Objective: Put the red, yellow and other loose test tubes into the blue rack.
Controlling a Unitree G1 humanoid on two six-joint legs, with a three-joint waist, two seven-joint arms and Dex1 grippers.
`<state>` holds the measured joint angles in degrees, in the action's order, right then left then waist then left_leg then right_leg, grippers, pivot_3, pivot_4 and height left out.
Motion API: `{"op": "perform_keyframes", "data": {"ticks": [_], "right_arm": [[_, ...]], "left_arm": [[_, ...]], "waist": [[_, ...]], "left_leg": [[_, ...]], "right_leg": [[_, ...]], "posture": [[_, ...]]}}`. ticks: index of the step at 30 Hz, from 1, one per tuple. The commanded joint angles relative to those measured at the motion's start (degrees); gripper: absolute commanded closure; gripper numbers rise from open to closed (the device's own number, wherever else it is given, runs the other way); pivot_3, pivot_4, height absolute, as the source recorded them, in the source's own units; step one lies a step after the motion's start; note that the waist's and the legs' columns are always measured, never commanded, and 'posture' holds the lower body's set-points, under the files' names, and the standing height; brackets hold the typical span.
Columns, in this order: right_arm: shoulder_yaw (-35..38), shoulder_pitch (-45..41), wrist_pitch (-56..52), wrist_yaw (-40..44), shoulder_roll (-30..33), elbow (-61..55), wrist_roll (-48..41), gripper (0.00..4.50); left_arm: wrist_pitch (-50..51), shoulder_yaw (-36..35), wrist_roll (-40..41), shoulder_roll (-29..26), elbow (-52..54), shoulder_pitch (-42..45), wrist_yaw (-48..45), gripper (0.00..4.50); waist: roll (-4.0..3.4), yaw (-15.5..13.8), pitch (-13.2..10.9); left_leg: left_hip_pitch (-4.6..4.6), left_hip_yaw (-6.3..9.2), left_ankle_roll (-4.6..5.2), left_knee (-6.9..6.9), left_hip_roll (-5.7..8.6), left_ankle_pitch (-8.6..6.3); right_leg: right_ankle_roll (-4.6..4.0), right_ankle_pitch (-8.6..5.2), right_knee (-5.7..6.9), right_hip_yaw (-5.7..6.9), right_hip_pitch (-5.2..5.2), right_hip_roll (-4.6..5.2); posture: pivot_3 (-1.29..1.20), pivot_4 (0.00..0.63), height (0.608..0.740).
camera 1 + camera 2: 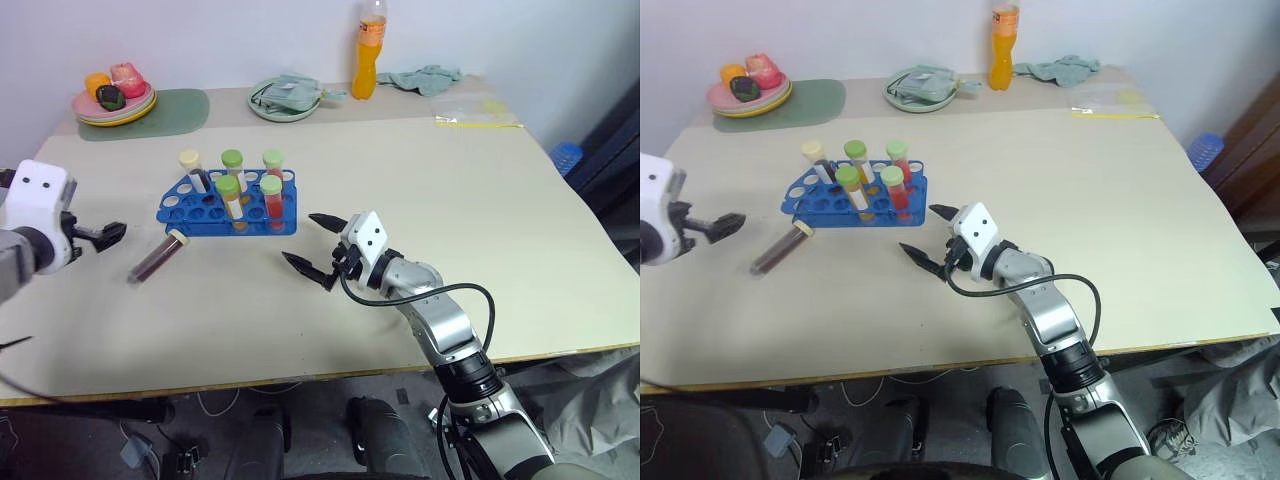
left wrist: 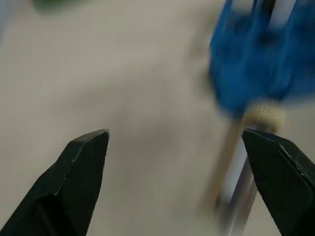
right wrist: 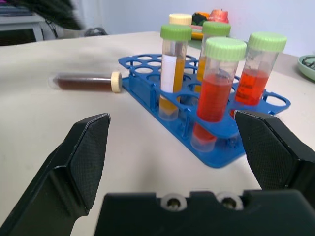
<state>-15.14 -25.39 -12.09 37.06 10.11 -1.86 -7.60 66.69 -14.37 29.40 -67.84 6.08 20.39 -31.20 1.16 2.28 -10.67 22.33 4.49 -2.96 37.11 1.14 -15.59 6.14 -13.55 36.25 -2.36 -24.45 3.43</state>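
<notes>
Head stereo pair high over counter [image 1: 420, 200] near edge, facing down; wrist views low, close; all share blue rack [image 3: 216, 147].

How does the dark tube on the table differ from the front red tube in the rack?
The dark maroon tube lies flat on the table beside the blue rack; the red tube stands upright in a hole. The maroon tube's cap is cream, the red tube's pale green. Both are clear, capped tubes.
</notes>
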Motion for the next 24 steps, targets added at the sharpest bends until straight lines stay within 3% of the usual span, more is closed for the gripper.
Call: {"op": "perform_keyframes", "data": {"ticks": [1, 6, 10, 13, 16, 18, 19, 21, 24], "right_arm": [[-0.29, -1.65, 1.44, 0.86, -0.71, -0.2, -0.47, 0.0], [-0.59, -2.21, 2.46, 0.92, -1.17, 0.56, 0.01, 0.0], [-0.25, -1.44, 2.43, 0.1, -0.89, -0.2, 0.31, 0.0], [-0.3, -0.56, 1.94, -0.58, -0.86, -1.05, 0.5, 0.0], [-0.43, -0.04, 1.68, -1.25, -1.0, -1.77, 0.7, 0.0], [-0.44, 0.21, 1.54, -1.67, -0.96, -2.2, 0.77, 0.0], [-0.45, 0.28, 1.48, -1.78, -0.93, -2.34, 0.77, 0.0], [-0.38, 0.59, 1.25, -1.92, -0.72, -2.87, 0.66, 0.0], [-0.25, 1.2, 0.71, -1.97, -0.44, -3.61, 0.3, 0.0]], "left_arm": [[-2.08, 13.83, -2.94, -4.94, -6.65, 8.33, -13.62, 0.05], [-8.89, 33.74, -15.34, -0.26, -21.79, 23.81, -25.69, 0.05], [-13.55, 42.49, -23.61, 5.74, -33.08, 31.29, -31.52, 0.05], [-15.36, 45.24, -27.78, 10.21, -40.48, 35.66, -33.75, 0.91], [-18.39, 46.51, -30.8, 10.92, -41.8, 36.9, -37.11, 2.45], [-21.39, 46.21, -32.04, 8.59, -39.97, 35.9, -40.26, 3.45], [-22.42, 45.88, -32.53, 7.8, -39.43, 35.48, -41.3, 3.76], [-26.34, 44.19, -32.8, 4.43, -37.32, 33.24, -43.35, 3.79], [-40.12, 30.53, -24.23, -3.49, -31.55, 22.25, -45.67, 3.79]], "waist": [[-0.02, -0.07, -0.01], [-0.03, 0.21, -0.01], [-0.01, 0.32, -0.02], [0.01, 0.28, -0.02], [0.0, 0.39, -0.02], [0.0, 0.43, -0.03], [0.01, 0.53, -0.03], [0.0, 0.66, -0.03], [0.0, 1.69, -0.04]], "left_leg": [[-0.01, 0.0, 0.0, 0.0, 0.0, 0.0], [0.0, -0.05, -0.04, 0.0, 0.0, 0.03], [0.03, -0.08, -0.04, 0.01, -0.03, 0.03], [0.09, -0.08, -0.03, 0.02, -0.03, 0.03], [0.09, -0.08, -0.03, 0.04, -0.03, 0.03], [0.09, -0.08, -0.03, 0.03, -0.03, 0.03], [0.09, -0.08, -0.03, 0.03, -0.04, 0.02], [0.09, -0.09, -0.03, 0.02, -0.05, 0.02], [0.11, -0.13, -0.01, -0.03, -0.09, 0.01]], "right_leg": [[0.0, 0.0, 0.0, 0.0, 0.02, 0.01], [-0.01, 0.0, 0.02, -0.02, -0.01, -0.04], [0.0, 0.0, 0.01, -0.06, -0.06, -0.07], [0.0, 0.0, 0.02, -0.07, -0.12, -0.08], [0.0, 0.0, 0.04, -0.08, -0.13, -0.06], [0.0, 0.0, 0.05, -0.1, -0.14, -0.06], [0.0, 0.0, 0.06, -0.1, -0.16, -0.07], [0.0, 0.0, 0.07, -0.12, -0.18, -0.07], [-0.01, 0.0, 0.09, -0.18, -0.27, -0.08]], "posture": [[0.0, 0.15, 0.74], [0.0, 0.15, 0.74], [0.0, 0.15, 0.74], [0.0, 0.15, 0.74], [0.0, 0.15, 0.74], [0.0, 0.15, 0.74], [0.0, 0.15, 0.74], [0.0, 0.15, 0.74], [0.0, 0.15, 0.74]]}}
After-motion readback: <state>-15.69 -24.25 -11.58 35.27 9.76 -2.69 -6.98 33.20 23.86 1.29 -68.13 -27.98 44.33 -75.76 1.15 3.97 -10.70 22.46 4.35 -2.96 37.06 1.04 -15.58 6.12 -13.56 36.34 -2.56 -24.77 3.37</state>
